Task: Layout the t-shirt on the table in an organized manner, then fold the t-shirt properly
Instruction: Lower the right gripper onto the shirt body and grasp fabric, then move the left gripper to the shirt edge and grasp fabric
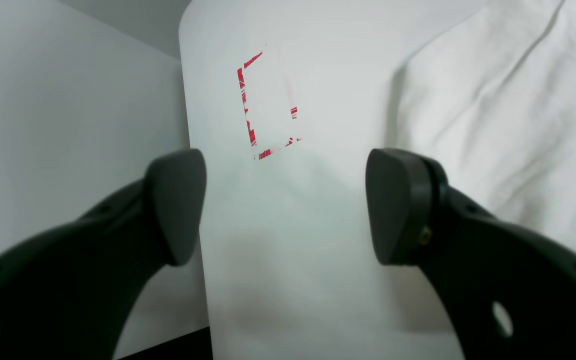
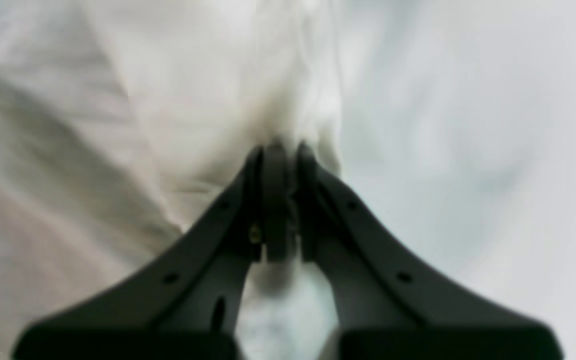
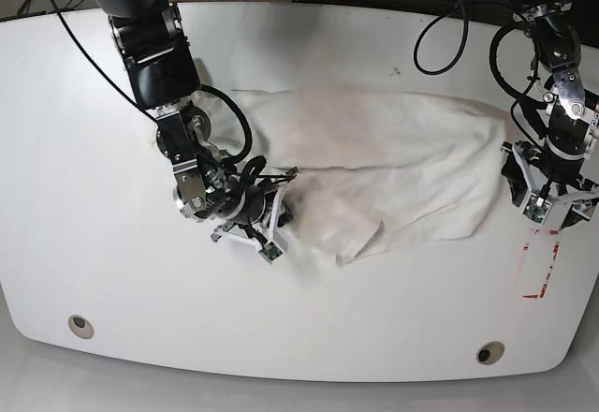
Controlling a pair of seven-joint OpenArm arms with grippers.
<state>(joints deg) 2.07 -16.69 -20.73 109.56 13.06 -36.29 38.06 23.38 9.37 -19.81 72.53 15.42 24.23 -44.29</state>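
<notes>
A: How far along is this?

B: Early, I judge. The t-shirt (image 3: 374, 164) lies rumpled across the middle of the tabletop (image 3: 309, 337), bunched and doubled over itself, with one flap hanging toward the near edge. It is not spread flat, and no neat fold shows.

A: What are the 2 arms doing?

B: The right claw (image 2: 278, 150) is pinched closed on a ridge of the cloth at the shirt's edge. The left claw (image 1: 285, 205) hangs with its jaws wide apart over bare tabletop, gripping nothing, just beside the shirt's other end and near the red tape outline (image 1: 268, 105).

A: So what is left?

B: Nearly everything, it seems: pulling the shirt out flat, squaring it, then all the folding.
</notes>
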